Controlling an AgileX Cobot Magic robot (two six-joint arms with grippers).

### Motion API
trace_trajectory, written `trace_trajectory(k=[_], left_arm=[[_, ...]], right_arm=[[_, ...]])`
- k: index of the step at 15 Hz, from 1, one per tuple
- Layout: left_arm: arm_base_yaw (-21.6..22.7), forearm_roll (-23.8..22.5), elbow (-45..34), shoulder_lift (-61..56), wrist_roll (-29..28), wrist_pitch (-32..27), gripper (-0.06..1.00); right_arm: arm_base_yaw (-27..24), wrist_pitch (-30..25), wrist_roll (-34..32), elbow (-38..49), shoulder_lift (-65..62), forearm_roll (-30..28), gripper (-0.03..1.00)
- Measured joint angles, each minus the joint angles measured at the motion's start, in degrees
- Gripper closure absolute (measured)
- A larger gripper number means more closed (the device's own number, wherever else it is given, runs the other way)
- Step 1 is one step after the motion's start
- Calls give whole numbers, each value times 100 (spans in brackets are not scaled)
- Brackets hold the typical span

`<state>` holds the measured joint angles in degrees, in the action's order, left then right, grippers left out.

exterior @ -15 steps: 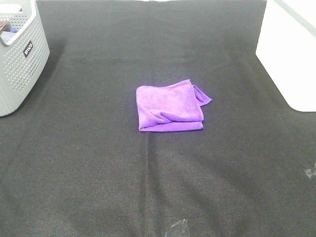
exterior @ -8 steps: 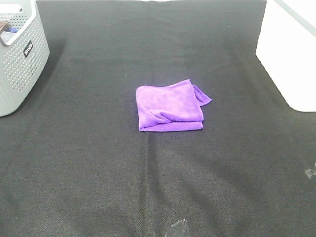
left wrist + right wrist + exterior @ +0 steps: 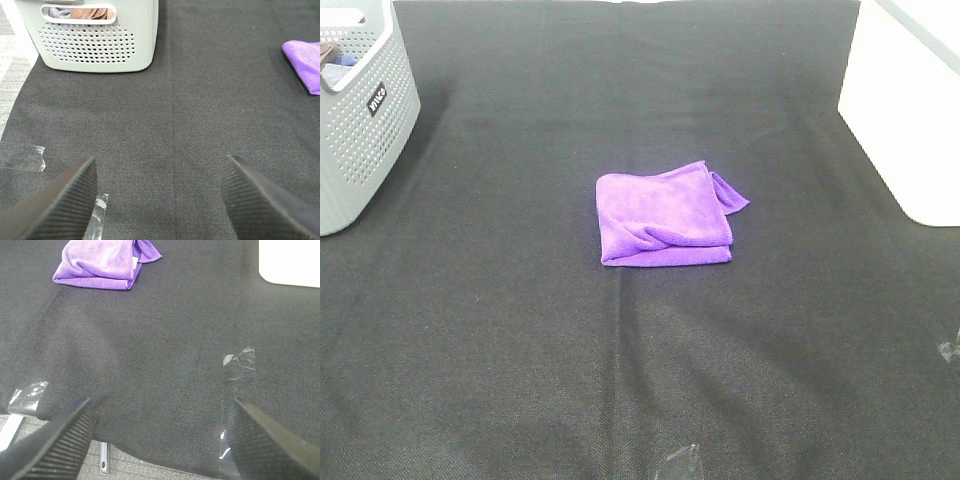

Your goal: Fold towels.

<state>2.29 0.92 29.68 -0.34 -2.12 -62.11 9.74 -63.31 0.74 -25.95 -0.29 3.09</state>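
Observation:
A bright purple towel (image 3: pixel 665 215) lies folded into a small rectangle in the middle of the black cloth-covered table (image 3: pixel 520 320), with one corner flap sticking out on its right. The same towel shows in the right wrist view (image 3: pixel 102 262) and as a purple edge in the left wrist view (image 3: pixel 305 62). Neither arm appears in the exterior high view. My left gripper (image 3: pixel 160 200) is open and empty above the table near its front left edge. My right gripper (image 3: pixel 160 440) is open and empty near the front right edge. Both are well away from the towel.
A grey perforated basket (image 3: pixel 355 110) holding cloths stands at the back left and also shows at the top left of the left wrist view (image 3: pixel 95 35). A white bin (image 3: pixel 905 110) stands at the back right. Clear tape strips (image 3: pixel 239 362) stick to the table near its front edge.

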Motion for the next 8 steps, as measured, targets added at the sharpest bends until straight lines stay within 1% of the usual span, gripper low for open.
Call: trace_trajectory(k=[8], left_arm=[[0, 0, 0, 0, 0, 0, 29]], right_arm=[[0, 0, 0, 0, 0, 0, 25]])
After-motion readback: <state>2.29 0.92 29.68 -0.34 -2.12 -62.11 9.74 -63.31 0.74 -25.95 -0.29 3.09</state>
